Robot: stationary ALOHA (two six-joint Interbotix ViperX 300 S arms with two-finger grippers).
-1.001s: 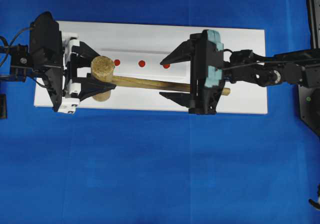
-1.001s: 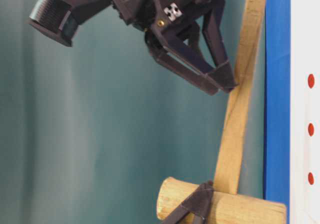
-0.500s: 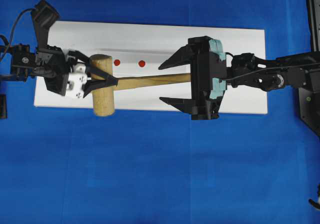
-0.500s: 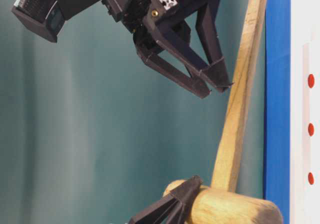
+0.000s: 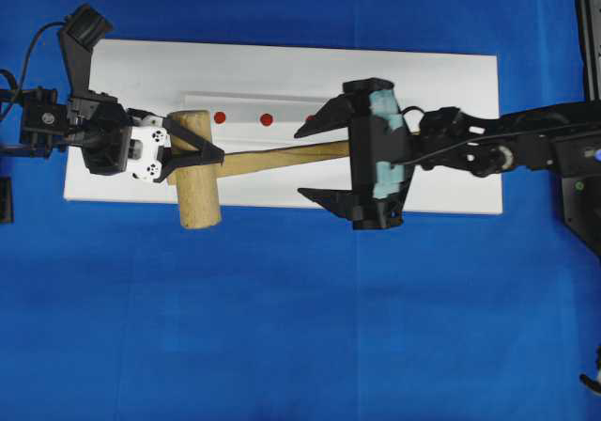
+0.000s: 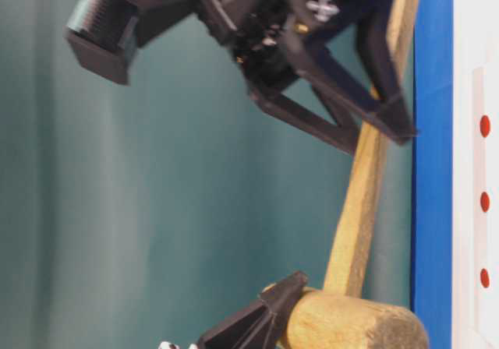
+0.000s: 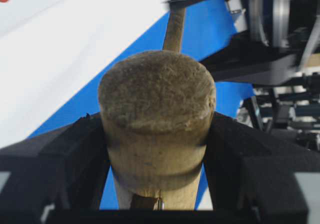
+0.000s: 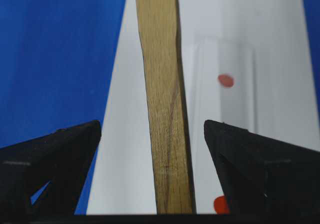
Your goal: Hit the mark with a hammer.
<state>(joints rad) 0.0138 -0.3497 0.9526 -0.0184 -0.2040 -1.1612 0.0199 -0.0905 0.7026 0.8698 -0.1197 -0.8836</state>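
here the left gripper (image 5: 192, 151) is clamped on the head of the hammer (image 5: 195, 181) at the left of the overhead frame. the right gripper (image 5: 315, 163) straddles the handle, fingers wide apart; it should centre, then close before the left lets go.

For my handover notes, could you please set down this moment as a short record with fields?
hammer: wooden hammer, lifted above the white board
left gripper: left gripper shut on the hammer's head
right gripper: right gripper open, jaws either side of the handle, not gripping it
marks: red marks in a row on the raised strip
surface: blue cloth under the board
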